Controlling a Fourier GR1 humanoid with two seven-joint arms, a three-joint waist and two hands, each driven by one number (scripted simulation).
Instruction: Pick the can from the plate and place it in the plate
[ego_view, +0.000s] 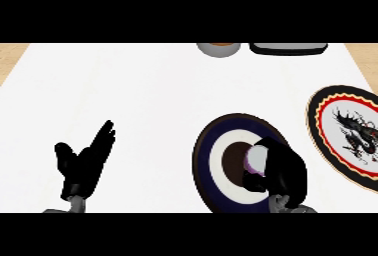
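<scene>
The black right hand (279, 172) curls around a pale silver can (258, 156) over the dark blue round plate (207, 165) near the white counter's (148, 95) front edge. The black left hand (85, 162) rests open at the front left.

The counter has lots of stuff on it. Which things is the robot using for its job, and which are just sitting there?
For the job:
- can, held over the dark ringed plate
- right hand, fingers curled round the can
- dragon plate, at the right

Just sitting there:
- bowl, far edge
- dark tray, far edge
- left hand, open, resting
</scene>
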